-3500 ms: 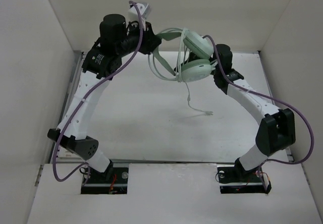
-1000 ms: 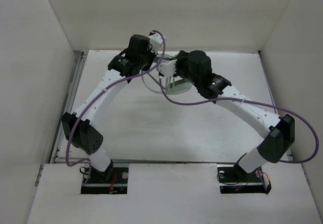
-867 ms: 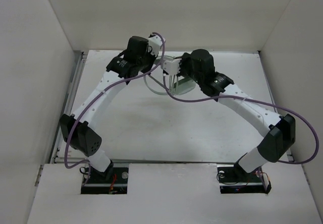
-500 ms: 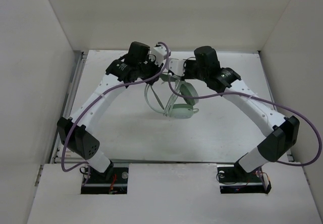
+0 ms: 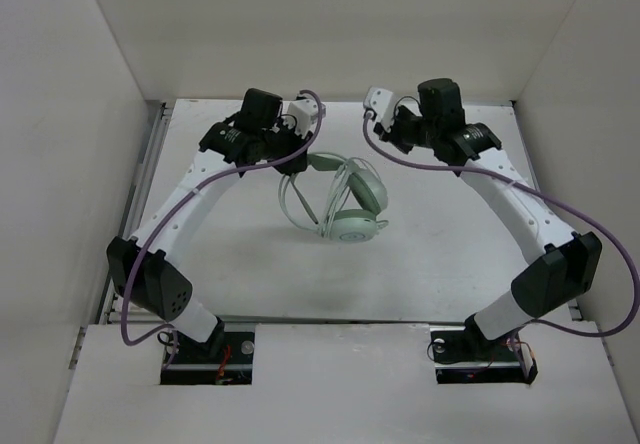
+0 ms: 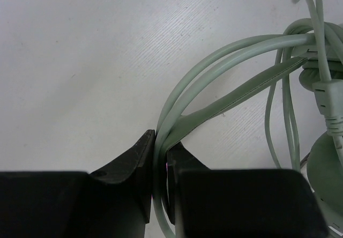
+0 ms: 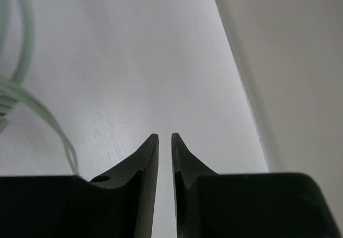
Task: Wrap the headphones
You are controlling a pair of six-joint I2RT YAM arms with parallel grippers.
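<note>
Clamped narrow at the left gripper (image 6: 161, 142) on a bunch of pale-green strands: loops of the cable (image 6: 230, 47), it seems, with a flatter strip alongside that may be the headband (image 6: 236, 93); hard to say exactly which strands sit between the pads. Fanning out from there toward the right of the left wrist view, past a plug (image 6: 329, 101) to the edge of an ear cup (image 6: 327, 168).

Pressed almost together at the right gripper (image 7: 165, 137), with only a sliver of gap and nothing in it; poised over bare table (image 7: 134, 61) by the far right wall (image 7: 289, 61), well apart from the load.

Seen from above, hanging in the air over about mid-table, a little toward the far side: the headphones (image 5: 352, 204), cups close together, cable gathered in loose loops on their left and running up into the left gripper just beyond.

Judged late in the wrapping: coils formed but slack, and held from one side only. Next, probably: draw the right gripper further away, and with the left lay the bundle down so that nothing springs apart on release.
</note>
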